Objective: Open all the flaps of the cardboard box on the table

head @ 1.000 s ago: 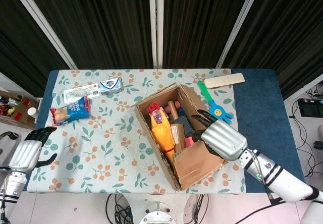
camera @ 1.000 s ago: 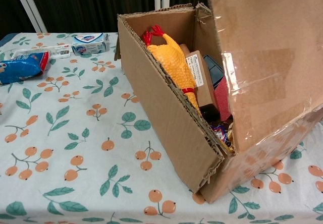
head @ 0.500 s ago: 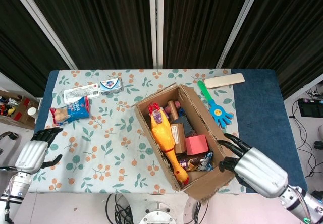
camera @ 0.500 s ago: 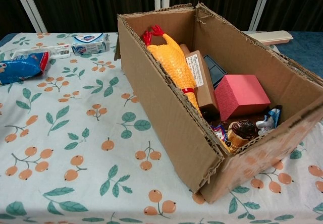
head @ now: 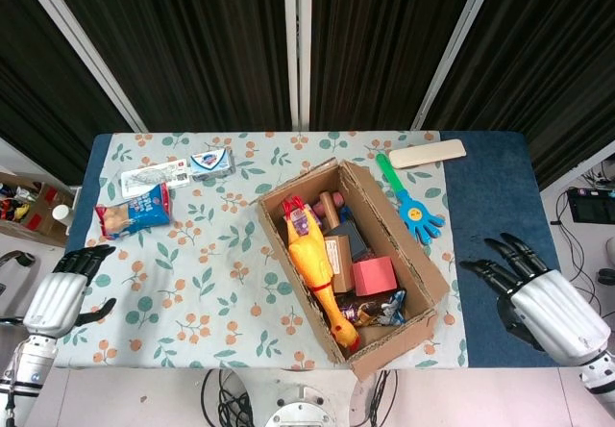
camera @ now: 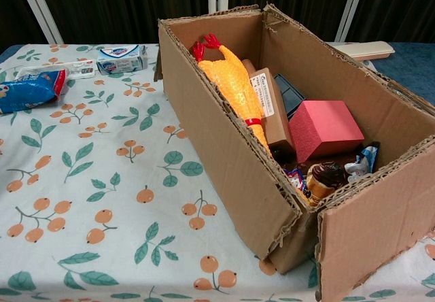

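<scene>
**Box open on the worktop, both hands clear of it**

The cardboard box (head: 351, 263) sits slightly right of the middle of the worktop (head: 231, 283), turned at an angle, with its top open and its contents showing. In the chest view the near end flap (camera: 374, 237) hangs folded down outside the box's front corner.

Inside, a yellow rubber chicken (head: 312, 254) lies along the left wall with its red feet toward the far end. Beside it stands a brown carton (camera: 270, 108), then a pink block (head: 374, 275), and a few wrapped snacks (camera: 326, 178) fill the near end.

The right hand (head: 543, 297) hovers off the right side of the box, over the blue strip of the worktop, well apart from the cardboard; its fingers (head: 490, 271) are spread wide and hold nothing. The left hand (head: 60, 292) hangs at the worktop's left edge, fingers loosely apart, also holding nothing.

A blue snack bag (head: 135, 211) lies near the left edge, a small white and blue box (head: 211, 162) and a flat clear packet (head: 154, 175) lie toward the far left corner. A green and blue hand-shaped clapper toy (head: 408, 199) lies just right of the box, and a pale wooden strip (head: 428, 153) rests beyond it.
</scene>
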Tool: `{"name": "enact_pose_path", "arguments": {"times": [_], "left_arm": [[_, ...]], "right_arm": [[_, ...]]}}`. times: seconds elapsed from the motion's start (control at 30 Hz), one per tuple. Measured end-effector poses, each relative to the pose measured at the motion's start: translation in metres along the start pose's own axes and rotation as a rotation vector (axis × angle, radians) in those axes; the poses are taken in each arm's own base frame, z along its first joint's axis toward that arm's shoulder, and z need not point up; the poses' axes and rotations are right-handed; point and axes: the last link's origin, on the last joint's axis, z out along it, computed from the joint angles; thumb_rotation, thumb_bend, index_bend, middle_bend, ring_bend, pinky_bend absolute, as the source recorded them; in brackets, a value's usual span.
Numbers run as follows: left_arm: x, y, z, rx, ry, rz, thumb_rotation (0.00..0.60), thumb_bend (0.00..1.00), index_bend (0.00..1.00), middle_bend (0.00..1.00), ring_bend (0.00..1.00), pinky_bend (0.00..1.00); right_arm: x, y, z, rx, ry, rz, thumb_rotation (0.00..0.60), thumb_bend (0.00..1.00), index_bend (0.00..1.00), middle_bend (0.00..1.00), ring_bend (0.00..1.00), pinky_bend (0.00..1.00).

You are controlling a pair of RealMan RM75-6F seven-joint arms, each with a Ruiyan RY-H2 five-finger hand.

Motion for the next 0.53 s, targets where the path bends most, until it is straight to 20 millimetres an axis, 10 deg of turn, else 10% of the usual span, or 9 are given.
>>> {"name": "enact_pose_path", "arguments": {"times": [0.07, 0.23, 0.53], "left_arm": [[-0.002, 0.0, -0.002, -0.002, 0.002, 0.01, 0.599, 0.14, 0.12, 0.12, 0.12, 0.16], [-0.001, 0.001, -0.006, -0.004, 0.068, 0.033, 0.376, 0.1, 0.12, 0.05, 0.04, 0.16], [-0.001, 0.002, -0.016, -0.015, 0.129, 0.035, 0.354, 0.1, 0.11, 0.05, 0.04, 0.16]], "right_arm": [[-0.016, 0.012, -0.004, -0.094, 0.039, -0.057, 0.6, 0.23, 0.0, 0.0, 0.0, 0.0], [-0.081, 0.036, -0.017, -0.351, 0.09, -0.101, 0.6, 0.21, 0.0, 0.0, 0.0, 0.0], [-0.164, 0.065, -0.042, -0.641, 0.05, -0.017, 0.6, 0.29, 0.0, 0.0, 0.0, 0.0]]}}
